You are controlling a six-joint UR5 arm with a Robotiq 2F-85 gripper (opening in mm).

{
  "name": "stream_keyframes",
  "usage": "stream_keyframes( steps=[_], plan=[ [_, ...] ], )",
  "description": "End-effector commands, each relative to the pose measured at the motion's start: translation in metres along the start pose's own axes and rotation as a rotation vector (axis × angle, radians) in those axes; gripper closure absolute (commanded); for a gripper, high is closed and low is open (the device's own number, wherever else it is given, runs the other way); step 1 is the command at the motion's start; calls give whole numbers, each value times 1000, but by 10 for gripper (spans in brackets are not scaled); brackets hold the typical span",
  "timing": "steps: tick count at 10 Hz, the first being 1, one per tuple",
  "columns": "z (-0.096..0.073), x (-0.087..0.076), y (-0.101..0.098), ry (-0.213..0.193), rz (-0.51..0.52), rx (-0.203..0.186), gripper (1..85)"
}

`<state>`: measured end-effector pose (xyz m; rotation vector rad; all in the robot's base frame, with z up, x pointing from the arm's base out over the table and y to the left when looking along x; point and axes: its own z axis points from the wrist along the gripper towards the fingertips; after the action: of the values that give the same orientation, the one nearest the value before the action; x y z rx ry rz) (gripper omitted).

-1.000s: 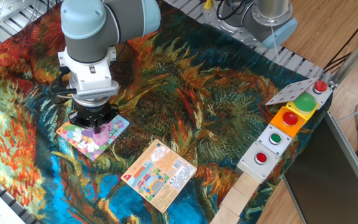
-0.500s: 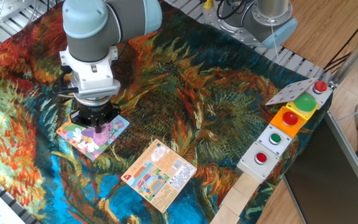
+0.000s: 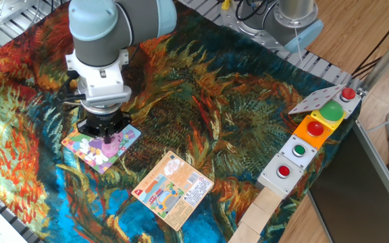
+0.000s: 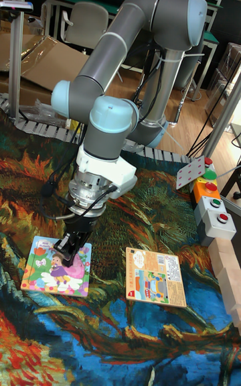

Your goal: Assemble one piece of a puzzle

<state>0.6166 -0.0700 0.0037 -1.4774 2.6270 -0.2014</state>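
A table draped in a swirling blue-and-orange painted cloth [image 3: 235, 115]. The gripper [image 4: 72, 246] points straight down onto the puzzle's [image 3: 86, 150] middle; its fingers are closed, and the piece cannot be made out. An orange-peach card [image 4: 155, 277] lies nearby.

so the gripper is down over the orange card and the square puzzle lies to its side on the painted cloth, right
Not quite. The gripper is down over the square puzzle, not the orange card. The tall fixed view shows its fingers near the puzzle's middle, while the card lies apart to the side on the painted cloth. The rest of the statement holds once the two are swapped.
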Motion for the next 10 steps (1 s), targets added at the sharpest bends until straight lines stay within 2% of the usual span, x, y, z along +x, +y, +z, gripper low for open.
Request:
stream_keyframes(
  steps=[1, 10],
  plan=[
    [-2, 0, 0, -10, 12, -3, 843],
    [-3, 2, 3, -11, 22, -9, 843]
  ],
)
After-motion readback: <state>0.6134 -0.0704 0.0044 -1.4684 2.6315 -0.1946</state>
